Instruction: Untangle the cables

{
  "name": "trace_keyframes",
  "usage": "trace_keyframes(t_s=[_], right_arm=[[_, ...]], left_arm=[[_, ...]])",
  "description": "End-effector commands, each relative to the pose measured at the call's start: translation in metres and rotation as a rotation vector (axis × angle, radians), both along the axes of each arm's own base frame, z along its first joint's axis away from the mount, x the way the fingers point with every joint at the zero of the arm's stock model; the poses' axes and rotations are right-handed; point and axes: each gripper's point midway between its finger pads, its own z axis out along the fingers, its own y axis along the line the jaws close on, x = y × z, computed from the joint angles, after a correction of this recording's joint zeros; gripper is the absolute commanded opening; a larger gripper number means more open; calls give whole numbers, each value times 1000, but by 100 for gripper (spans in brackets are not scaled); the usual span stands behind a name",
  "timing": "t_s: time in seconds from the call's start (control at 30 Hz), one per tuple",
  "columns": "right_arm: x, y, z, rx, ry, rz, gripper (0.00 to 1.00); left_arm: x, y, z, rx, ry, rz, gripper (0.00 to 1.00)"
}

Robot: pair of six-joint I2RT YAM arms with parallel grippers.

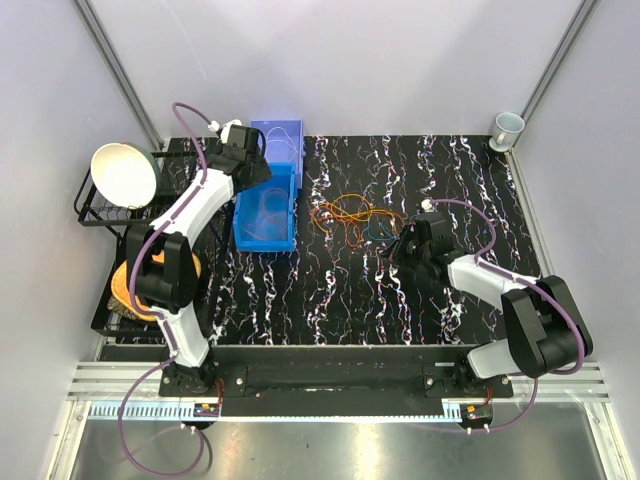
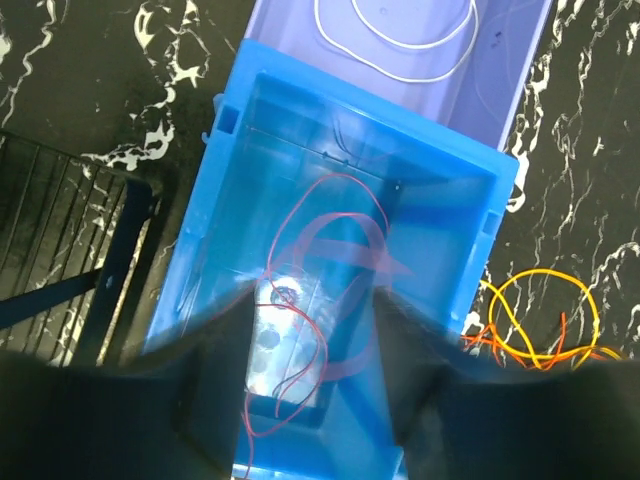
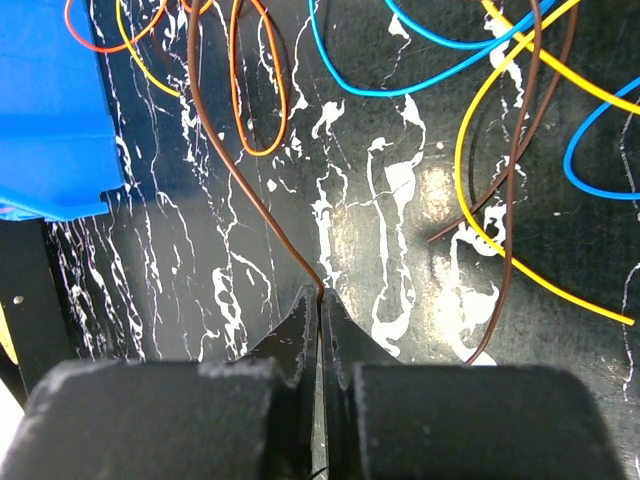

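The cables (image 1: 350, 215) lie in a loose orange, yellow, blue and brown tangle on the black marbled table, right of the blue bin (image 1: 265, 220). My right gripper (image 3: 321, 293) is shut on the brown cable (image 3: 250, 190), which runs up towards the orange loop (image 3: 265, 100). Blue cable (image 3: 420, 70) and yellow cable (image 3: 480, 180) curl beside it. My left gripper (image 2: 310, 300) hangs open over the blue bin (image 2: 490, 200). A thin red cable (image 2: 330, 250) lies loose in the bin below its blurred fingers. In the top view the left gripper (image 1: 262, 165) is above the bin's far end.
A lilac bin (image 2: 500, 60) behind the blue one holds a white wire (image 2: 400, 50). A black wire rack (image 1: 100, 200) with a white bowl (image 1: 125, 175) stands at the left. A cup (image 1: 508, 125) sits at the back right corner.
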Motion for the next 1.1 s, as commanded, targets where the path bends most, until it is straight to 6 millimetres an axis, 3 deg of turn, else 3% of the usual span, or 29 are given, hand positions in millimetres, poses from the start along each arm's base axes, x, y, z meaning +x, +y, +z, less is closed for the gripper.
trace_keyframes(t_s=[0.0, 0.1, 0.27, 0.4, 0.5, 0.57, 0.73, 0.9, 1.07], right_arm=[[5, 7, 16, 17, -38, 30, 0], [7, 9, 25, 27, -49, 37, 0], [7, 14, 44, 62, -77, 54, 0], [8, 20, 67, 95, -119, 78, 0], [6, 18, 90, 92, -138, 81, 0], [5, 18, 110, 100, -175, 88, 0], [-1, 23, 182, 146, -291, 142, 0], [-15, 31, 255, 204, -400, 230, 0], [-34, 38, 300, 303, -450, 278, 0]], left_arm=[[0, -1, 64, 26, -153, 10, 67], [-8, -11, 89, 46, -198, -26, 78], [-29, -38, 116, 57, -247, -109, 83], [-55, -68, 125, 31, -291, -219, 83], [-78, -93, 106, 28, -288, -314, 83], [-90, -115, 104, -8, -309, -398, 83], [-124, -147, 98, -112, -369, -565, 81], [-162, -166, 126, -173, -502, -732, 80], [-207, -184, 141, -230, -624, -919, 83]])
